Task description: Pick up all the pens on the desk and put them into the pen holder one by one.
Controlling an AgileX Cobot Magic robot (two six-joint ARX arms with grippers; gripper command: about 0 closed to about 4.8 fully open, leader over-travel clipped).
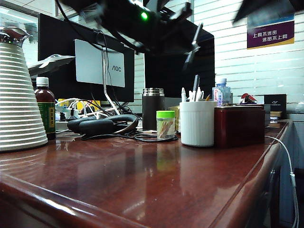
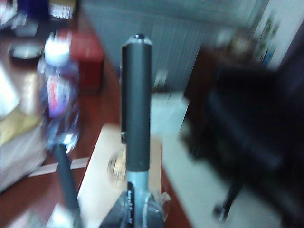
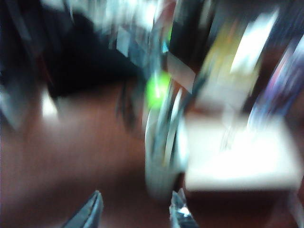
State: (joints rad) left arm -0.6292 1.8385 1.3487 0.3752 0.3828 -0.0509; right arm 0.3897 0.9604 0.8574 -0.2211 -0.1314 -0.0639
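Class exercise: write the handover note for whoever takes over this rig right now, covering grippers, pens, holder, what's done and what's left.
Left gripper: shut on the grey marker, lifted clear of the desk.
Right gripper: open, empty, above the desk; view blurred.
Pen holder: upright beside the dark red box, several pens standing in it.
Done: no pen seen lying on the desk in the exterior view.
To do: drop the grey marker into the holder, then check the desk for others.

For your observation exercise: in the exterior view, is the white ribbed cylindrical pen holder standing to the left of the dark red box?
Yes, the white ribbed pen holder stands directly left of the dark red box.
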